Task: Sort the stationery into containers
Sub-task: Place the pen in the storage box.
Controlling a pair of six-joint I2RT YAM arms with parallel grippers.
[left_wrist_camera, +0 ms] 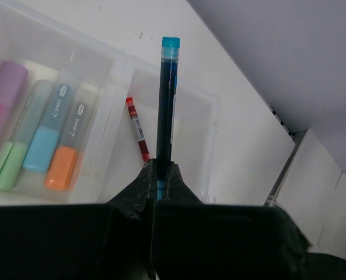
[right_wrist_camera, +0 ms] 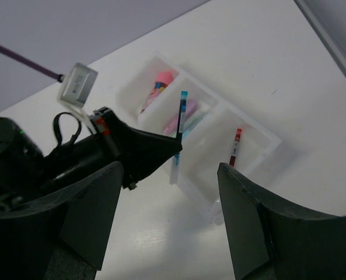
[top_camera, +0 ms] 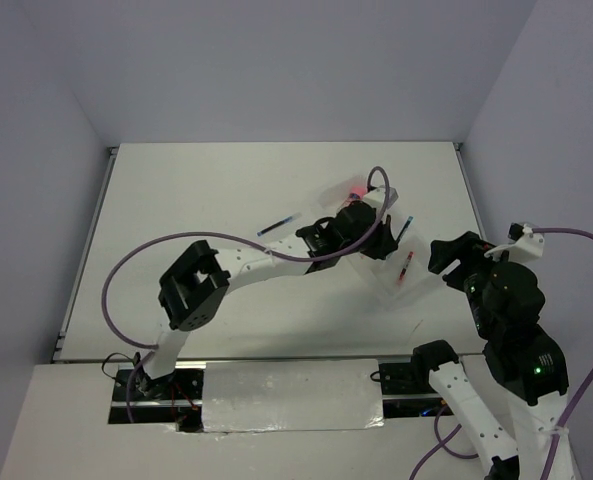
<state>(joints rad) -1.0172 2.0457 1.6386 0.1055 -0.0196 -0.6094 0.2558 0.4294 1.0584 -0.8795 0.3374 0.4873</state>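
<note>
Left gripper [left_wrist_camera: 159,170], pinched shut on the dark-blue pen [left_wrist_camera: 167,99], hangs over the tray's [left_wrist_camera: 215,125] end compartment where the red pen [left_wrist_camera: 136,128] lies, and would do best to lower and flatten it before release, while the right gripper [right_wrist_camera: 170,192] hovers open, empty.

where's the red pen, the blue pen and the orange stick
red pen [left_wrist_camera: 137,129]: left wrist view, middle of its barrel
blue pen [left_wrist_camera: 167,99]: left wrist view, upper half of its barrel
orange stick [left_wrist_camera: 62,167]: left wrist view, its orange end
</note>
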